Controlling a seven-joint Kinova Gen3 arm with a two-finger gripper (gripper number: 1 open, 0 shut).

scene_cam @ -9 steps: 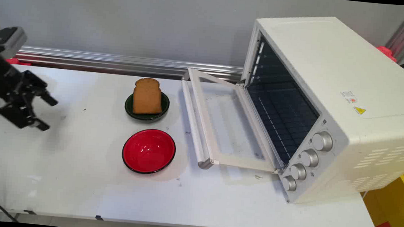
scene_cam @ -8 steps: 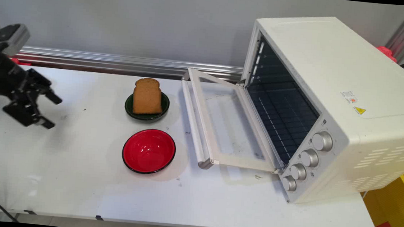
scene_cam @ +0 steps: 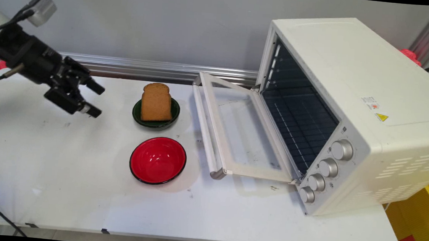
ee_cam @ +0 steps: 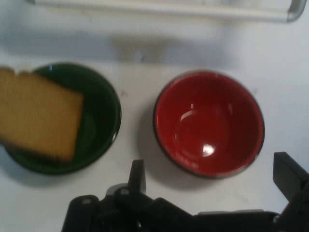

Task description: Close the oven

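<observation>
My black gripper (scene_cam: 96,100) hangs open above the table's left side, its fingers pointing right toward the dishes, nothing between them. A slice of brown bread (scene_cam: 156,101) leans in a small dark green bowl (scene_cam: 137,115) a short way to its right. In front of that sits an empty red bowl (scene_cam: 158,160). In the hand view the bread (ee_cam: 38,118) and green bowl (ee_cam: 99,121) lie at the left and the red bowl (ee_cam: 209,123) at the right, beyond my gripper (ee_cam: 212,176), whose fingers (ee_cam: 137,174) rise from the bottom edge.
A white toaster oven (scene_cam: 353,108) stands at the right with its glass door (scene_cam: 237,126) folded down flat onto the table, its dark inside empty. Its door handle (scene_cam: 204,131) lies near both bowls. A metal rail (scene_cam: 146,68) runs along the wall.
The gripper has risen and moved right and toward the back of the table, closer to the green bowl with the bread. Its fingers have stayed open.
</observation>
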